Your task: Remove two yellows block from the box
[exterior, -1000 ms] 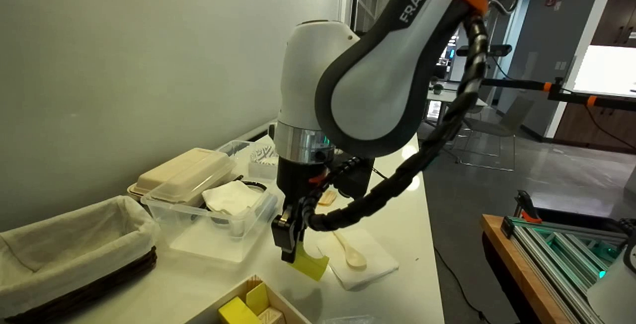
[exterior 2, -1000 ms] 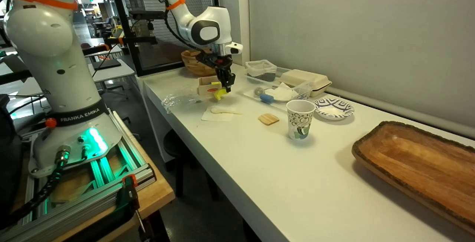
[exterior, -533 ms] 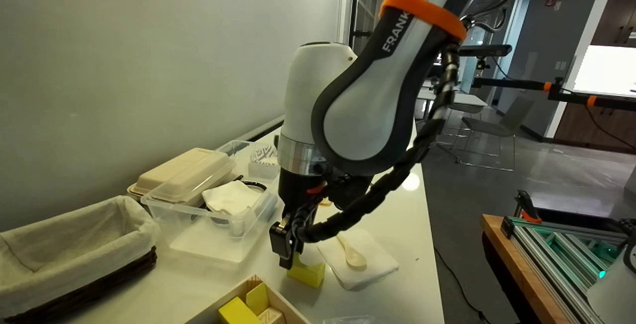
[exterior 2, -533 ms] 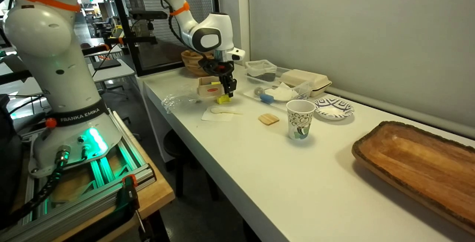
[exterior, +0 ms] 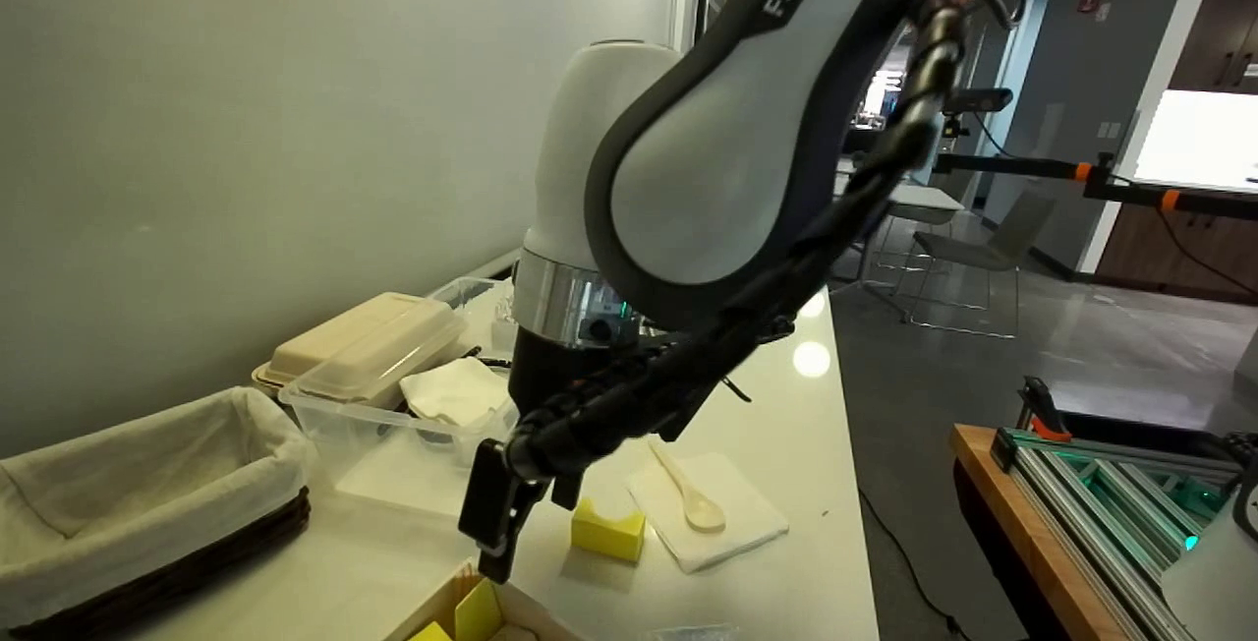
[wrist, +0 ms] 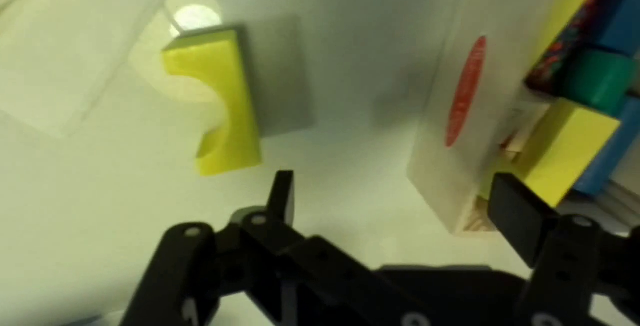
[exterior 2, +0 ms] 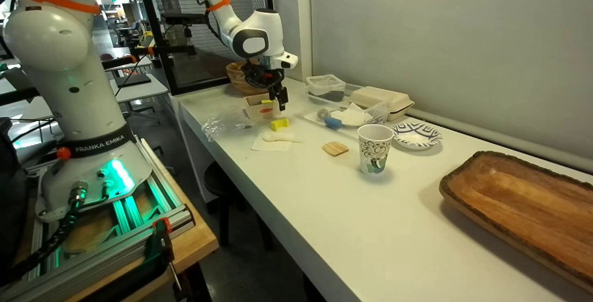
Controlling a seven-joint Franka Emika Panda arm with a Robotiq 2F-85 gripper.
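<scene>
A bright yellow block [wrist: 230, 101] with a scooped-out side stands by itself on the white table, also seen in both exterior views [exterior: 607, 538] [exterior 2: 279, 125]. Beside it is the low tan box [wrist: 440, 181], red oval on its wall; the box [exterior 2: 259, 111] shows in an exterior view too. More yellow blocks [wrist: 575, 151] lie inside, among blue, green and patterned pieces. My gripper [wrist: 392, 188] is open with nothing between its fingers, above the table between the loose block and the box. One finger [wrist: 522, 216] overlaps the box's corner in the wrist view; I cannot tell whether they touch.
A wooden spoon [exterior: 702, 511] lies on a white napkin [exterior: 752, 518] close to the loose block. Behind stand a clear plastic tub [exterior: 413, 474] and a cloth-lined basket [exterior: 147, 562]. Crumpled clear plastic [exterior 2: 227, 121] lies beside the box. A paper cup [exterior 2: 374, 149] stands farther along.
The yellow block in my gripper was lowered onto the table and let go. The gripper opened, rose and moved over toward the box. The box has shifted slightly.
</scene>
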